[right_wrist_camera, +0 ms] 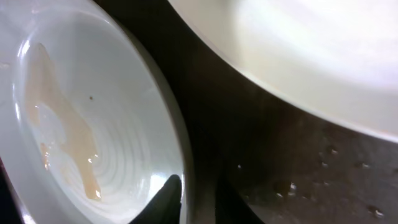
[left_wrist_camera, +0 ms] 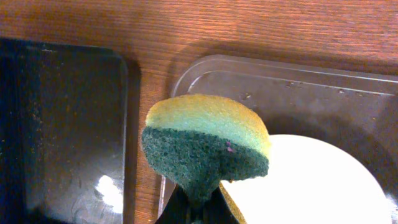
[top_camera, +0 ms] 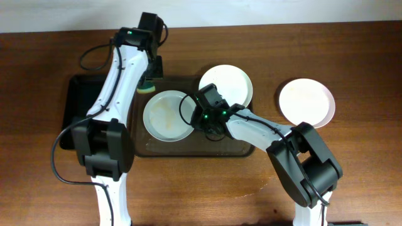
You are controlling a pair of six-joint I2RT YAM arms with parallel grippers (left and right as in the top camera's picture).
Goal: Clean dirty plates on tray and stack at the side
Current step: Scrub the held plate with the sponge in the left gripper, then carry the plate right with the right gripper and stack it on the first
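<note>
The brown tray holds two white plates. The left plate has a brown smear in its middle, clear in the right wrist view. The second plate lies at the tray's back right and also shows in the right wrist view. A third white plate lies on the table to the right. My right gripper has one finger on each side of the smeared plate's right rim. My left gripper is shut on a yellow and green sponge above the tray's back left corner.
A smaller black tray lies left of the brown tray, with a strip of wood table between them. Cables hang off the left arm at the back left. A damp mark shows on the table at the front right.
</note>
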